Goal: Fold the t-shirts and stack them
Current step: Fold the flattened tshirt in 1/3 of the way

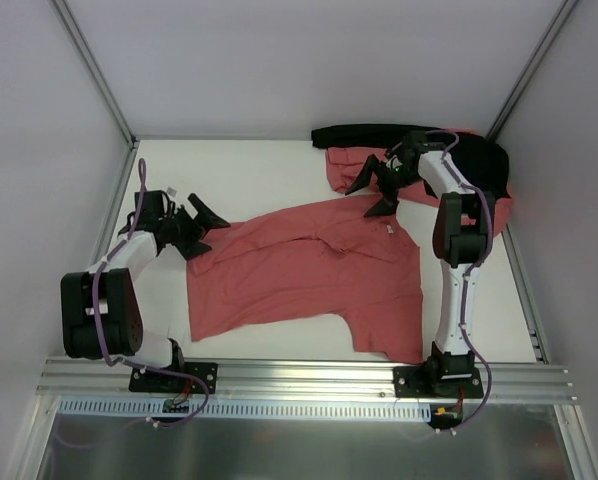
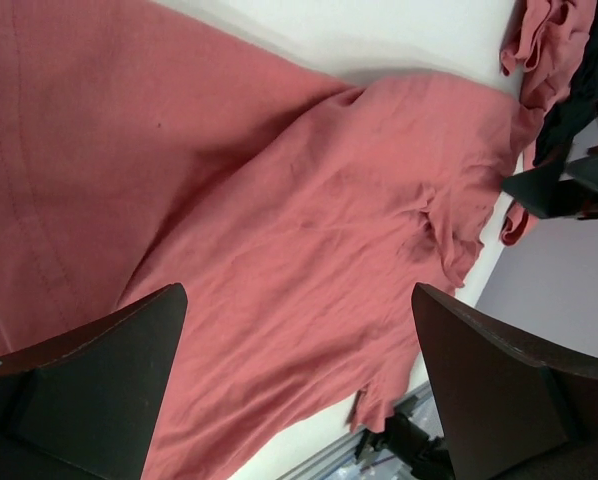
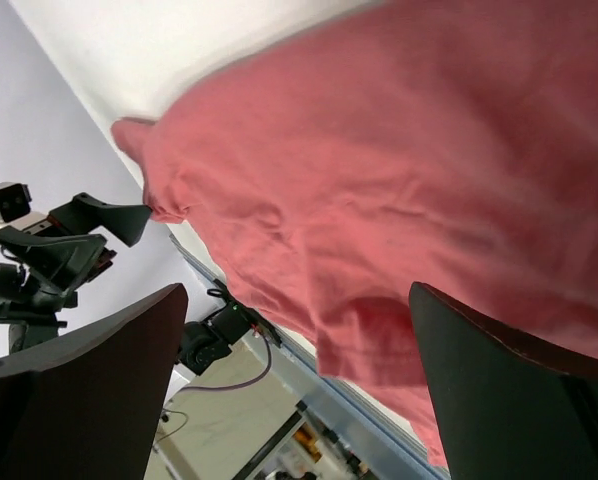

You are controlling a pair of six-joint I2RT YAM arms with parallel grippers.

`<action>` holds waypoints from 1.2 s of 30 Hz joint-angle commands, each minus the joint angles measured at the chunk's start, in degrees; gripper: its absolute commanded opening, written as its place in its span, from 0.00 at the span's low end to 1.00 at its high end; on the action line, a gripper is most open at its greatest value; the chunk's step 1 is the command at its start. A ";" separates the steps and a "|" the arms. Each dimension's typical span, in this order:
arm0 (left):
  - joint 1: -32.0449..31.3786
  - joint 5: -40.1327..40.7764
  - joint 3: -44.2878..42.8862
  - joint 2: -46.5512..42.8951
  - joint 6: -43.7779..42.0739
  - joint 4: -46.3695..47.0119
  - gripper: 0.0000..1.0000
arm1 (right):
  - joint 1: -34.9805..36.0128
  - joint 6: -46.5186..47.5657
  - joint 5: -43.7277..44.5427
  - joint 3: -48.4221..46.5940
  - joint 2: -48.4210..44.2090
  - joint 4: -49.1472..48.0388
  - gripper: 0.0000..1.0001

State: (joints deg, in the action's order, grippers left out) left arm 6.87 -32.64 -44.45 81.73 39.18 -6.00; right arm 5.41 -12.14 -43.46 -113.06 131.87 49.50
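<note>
A salmon-red, short-sleeved t-shirt of thin cloth [image 1: 309,275] lies spread out, wrinkled but mostly flat, across the middle of the white worktop [image 1: 259,170], between two robot arms. In the far right corner sits a bunched heap of more salmon-red cloth [image 1: 344,165], tangled with a black garment [image 1: 379,133]. The left arm [image 1: 119,265] reaches to the shirt's left edge. The left jaws stand wide apart just above the cloth, holding nothing. The right arm [image 1: 459,230] stretches toward the far corner. The right jaws, also spread wide and empty, hang over the flat shirt's far edge.
</note>
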 commanded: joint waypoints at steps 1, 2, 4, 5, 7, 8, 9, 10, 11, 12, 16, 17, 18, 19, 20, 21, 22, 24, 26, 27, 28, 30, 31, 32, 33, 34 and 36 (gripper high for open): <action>0.33 -1.11 -6.16 3.77 2.39 1.00 0.99 | 0.22 -1.65 -2.24 0.46 1.45 0.25 1.00; 0.33 -1.02 -7.05 5.00 2.57 0.56 0.99 | 0.30 -1.66 -2.24 0.64 1.72 0.16 0.99; 0.07 0.03 -9.15 8.08 3.44 -0.94 0.99 | 0.30 -1.75 -2.07 0.82 2.60 0.08 1.00; 0.07 0.21 -9.69 10.18 3.71 -1.38 0.99 | 0.30 -1.92 -1.80 0.91 3.03 0.16 0.99; 0.07 0.47 -11.96 12.39 4.68 -2.87 0.99 | 0.21 -2.62 -1.89 1.52 3.13 -0.80 0.99; -0.19 0.65 -13.89 14.66 5.03 -3.75 0.99 | 0.13 -2.97 -1.45 2.39 3.04 -1.06 1.00; -0.28 0.83 -14.78 15.64 5.12 -5.41 0.99 | 0.13 -3.50 -1.36 2.84 3.04 -1.76 0.99; -0.54 0.91 -15.92 17.65 5.12 -6.30 0.99 | 0.13 -3.76 -1.45 3.36 2.95 -2.21 0.99; -0.72 1.00 -16.63 18.54 5.29 -6.57 0.99 | 0.21 -3.85 -1.45 3.63 2.95 -2.56 0.99; -1.16 1.18 -18.20 19.33 5.47 -7.09 0.99 | 0.22 -4.12 -1.28 3.81 3.12 -2.74 0.99; -1.95 2.23 -20.76 23.46 6.61 -8.94 0.99 | -0.14 -5.43 -1.27 2.49 4.09 -3.35 0.99; -2.13 2.67 -21.46 23.99 6.96 -9.29 0.99 | -0.14 -5.44 -1.19 2.05 4.27 -3.27 0.99; -2.48 3.02 -21.73 24.43 7.23 -9.64 0.99 | -0.22 -5.52 -1.19 1.35 4.70 -3.09 0.99; -2.57 3.29 -21.91 25.13 7.31 -9.82 0.99 | -0.22 -5.70 -1.27 1.17 4.80 -3.00 1.00; -2.74 4.24 -22.26 25.31 7.32 -10.34 0.99 | -0.22 -5.79 -1.36 1.00 4.88 -3.00 1.00; -2.92 4.86 -22.35 25.58 7.23 -10.61 0.99 | -0.22 -5.88 -1.27 0.99 4.88 -3.17 1.00; -3.09 5.48 -22.26 25.58 7.14 -10.52 0.99 | -0.14 -5.88 -1.27 0.99 4.88 -3.09 1.00; -3.36 8.11 -22.79 25.67 6.88 -11.57 0.99 | -0.22 -6.14 -1.54 1.17 4.71 -3.18 0.99; -3.62 10.74 -24.01 26.46 6.18 -12.71 0.99 | -0.22 -6.40 -1.54 1.52 4.27 -3.35 1.00; -3.71 11.37 -24.54 27.16 5.91 -13.07 0.99 | -0.14 -6.58 -1.54 1.61 4.18 -3.79 1.00; -3.97 12.07 -25.16 27.60 5.65 -13.25 0.99 | -0.22 -6.75 -1.54 1.61 4.09 -3.88 1.00; -4.50 13.82 -27.09 29.26 4.51 -13.42 0.99 | -0.14 -7.10 -1.36 1.70 3.92 -4.40 0.99; -4.85 14.44 -28.14 29.88 3.37 -13.69 0.99 | -0.22 -7.28 -1.54 1.70 4.09 -4.58 0.99; -5.20 14.88 -30.41 30.67 2.75 -14.04 0.99 | -0.22 -7.46 -1.54 1.61 4.27 -4.76 0.99; -5.47 15.76 -31.57 32.07 2.14 -14.65 0.99 | -0.22 -7.89 -1.45 1.61 4.27 -5.28 1.00; -5.55 15.86 -32.80 32.87 1.00 -14.57 0.98 | -0.22 -8.16 -1.54 1.61 4.36 -5.63 1.00; -6.08 16.55 -36.49 35.06 -0.15 -14.65 0.99 | -0.22 -8.77 -1.80 1.35 4.71 -6.69 0.99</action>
State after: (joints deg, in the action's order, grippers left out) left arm 1.41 -21.02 -76.88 113.60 43.20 -20.14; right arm 5.43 -19.22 -44.18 -109.71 136.70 44.51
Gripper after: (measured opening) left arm 0.986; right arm 0.993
